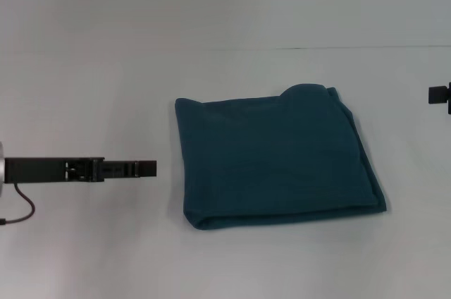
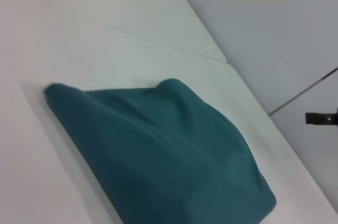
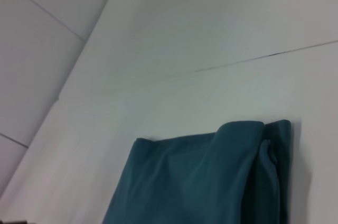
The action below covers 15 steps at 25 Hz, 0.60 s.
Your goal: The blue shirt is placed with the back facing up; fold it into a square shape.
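Shirt [image 1: 275, 158] lies folded into a rough square at table [image 1: 84, 73] centre. Left gripper [image 1: 144, 168] at 9 o'clock, apart from it, fingers opening. Right gripper [image 1: 440, 94] at 2 o'clock, well apart; fingers open.

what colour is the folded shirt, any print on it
The blue shirt is a plain dark teal-blue with no print visible, clearest in the head view.
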Motion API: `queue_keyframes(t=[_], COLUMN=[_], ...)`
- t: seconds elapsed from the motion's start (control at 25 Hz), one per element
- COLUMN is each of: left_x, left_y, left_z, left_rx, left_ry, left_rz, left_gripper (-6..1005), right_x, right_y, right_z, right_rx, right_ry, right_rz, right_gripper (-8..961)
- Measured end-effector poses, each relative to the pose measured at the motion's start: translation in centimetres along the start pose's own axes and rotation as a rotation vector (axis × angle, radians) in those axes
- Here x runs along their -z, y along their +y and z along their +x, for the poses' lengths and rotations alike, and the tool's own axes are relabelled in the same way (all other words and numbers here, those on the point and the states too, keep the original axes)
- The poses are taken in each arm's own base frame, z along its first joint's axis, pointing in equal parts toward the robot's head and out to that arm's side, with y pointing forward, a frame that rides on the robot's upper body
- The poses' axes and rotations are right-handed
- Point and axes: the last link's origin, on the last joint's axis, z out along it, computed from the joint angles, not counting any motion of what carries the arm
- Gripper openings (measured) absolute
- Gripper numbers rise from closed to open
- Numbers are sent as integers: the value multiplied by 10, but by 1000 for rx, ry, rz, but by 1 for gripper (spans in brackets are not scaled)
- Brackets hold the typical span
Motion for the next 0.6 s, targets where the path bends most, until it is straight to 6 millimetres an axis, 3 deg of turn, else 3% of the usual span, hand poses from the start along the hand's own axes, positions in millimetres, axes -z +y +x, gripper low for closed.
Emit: queue_keyframes(t=[0.28,0.36,0.6], left_x=[4,2,-9], left_y=[10,14,20], left_z=[14,17,26], left_rx=[-105,-161,-242], left_ry=[-58,-98,-253], left_rz=[-36,-41,-22], left_gripper=[825,909,952], right_x=[-7,-19,-69], right_y=[5,17,57], right_z=[7,12,20], right_rx=[174,288,468], right_ry=[73,130,291], right_rz=[-6,-51,-162], right_gripper=[919,930,918])
